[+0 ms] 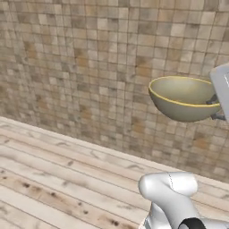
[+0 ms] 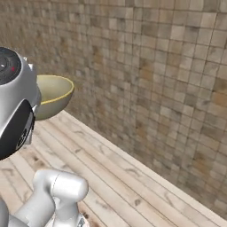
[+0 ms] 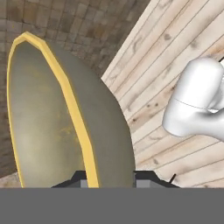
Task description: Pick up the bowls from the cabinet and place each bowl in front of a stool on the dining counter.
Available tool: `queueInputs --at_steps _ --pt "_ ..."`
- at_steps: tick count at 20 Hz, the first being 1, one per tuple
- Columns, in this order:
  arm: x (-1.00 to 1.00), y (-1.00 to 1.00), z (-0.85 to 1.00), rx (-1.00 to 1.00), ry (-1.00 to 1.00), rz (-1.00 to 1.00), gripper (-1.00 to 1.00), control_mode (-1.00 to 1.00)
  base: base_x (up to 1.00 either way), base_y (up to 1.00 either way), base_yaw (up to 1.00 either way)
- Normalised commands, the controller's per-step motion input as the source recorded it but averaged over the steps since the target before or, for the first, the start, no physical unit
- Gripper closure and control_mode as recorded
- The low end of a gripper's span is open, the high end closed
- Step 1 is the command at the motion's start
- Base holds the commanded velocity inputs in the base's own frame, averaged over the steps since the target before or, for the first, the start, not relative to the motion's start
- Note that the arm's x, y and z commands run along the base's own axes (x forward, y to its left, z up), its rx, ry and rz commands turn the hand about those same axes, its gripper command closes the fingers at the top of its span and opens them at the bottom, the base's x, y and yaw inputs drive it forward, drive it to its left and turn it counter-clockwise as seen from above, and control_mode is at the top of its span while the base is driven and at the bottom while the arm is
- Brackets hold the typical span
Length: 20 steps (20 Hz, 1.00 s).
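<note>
Claw [image 3: 107, 177] is clamped on the rim of the olive bowl [image 1: 184, 98], carried midair near the tiled wall [image 1: 89, 67]; placing it is left.

Bowl [image 1: 183, 100]: olive-beige inside and out, thin bright yellow rim; right side of left base frame. Same olive and yellow at left of right base frame, and large at left of hand frame, faint yellowish smudges on the inner wall.

Wall [image 1: 80, 67]: small square tiles, mottled tan, beige, grey-brown, some orange-brown; upper part of both base frames.

Floor [image 1: 53, 179]: pale wood planks, grey-beige, darker knots and streaks; lower part of base frames, right of hand frame.

Arm [image 1: 172, 197]: glossy white, dark joints; bottom of base frames.
</note>
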Motion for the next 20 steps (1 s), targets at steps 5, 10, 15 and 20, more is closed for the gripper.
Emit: queueInputs --at_steps 5,10,15,20 --pt "0.0 0.0 0.0 0.0 0.0 0.0 1.0 1.0 1.0 -0.01 0.64" --pt "0.0 0.0 0.0 0.0 0.0 0.0 1.0 1.0 1.0 0.0 0.69" --pt "0.0 0.0 0.0 0.0 0.0 0.0 1.0 1.0 0.96 -0.03 0.79" --pt "0.0 0.0 0.0 0.0 0.0 0.0 1.0 1.0 0.87 -0.05 0.83"
